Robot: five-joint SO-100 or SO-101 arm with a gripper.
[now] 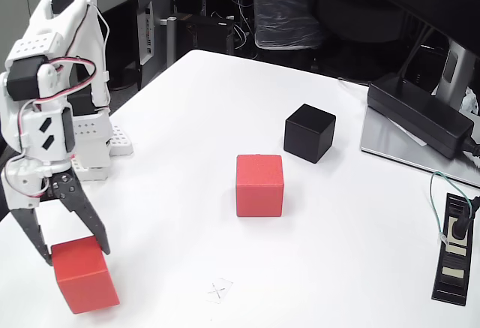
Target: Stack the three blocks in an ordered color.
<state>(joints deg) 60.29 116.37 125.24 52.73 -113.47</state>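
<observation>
The near matte red cube point(84, 274) is at the bottom left of the fixed view of the white table point(225, 103), its upper left corner between the 2 dark fingers of the white arm's gripper point(75, 254). A second matte red cube point(259, 185) stands near the middle of the table, well apart from the first, and the matte black cube point(309, 133) rests just beyond it to the right, close but not touching. The other 2 blocks lie singly on the table, so no stacking has been done.

The step in hand looks like the first pick: lifting the near red cube. The jaws are spread about as wide as the cube itself, with one finger down its left side and the other over its top right edge. Whether the pads press the faces or merely flank them is not clear from this angle, so I cannot tell if the grip has closed.

If the cube is not yet held, the next move calls for squeezing the fingers squarely onto opposite faces, then lifting straight up and carrying it toward the middle red or black cube. The cube sits slightly turned relative to the jaws, so an uneven squeeze could twist it.

A long black power brick point(420, 114) and a black socket strip point(454, 249) lie far right, out of the way.
</observation>
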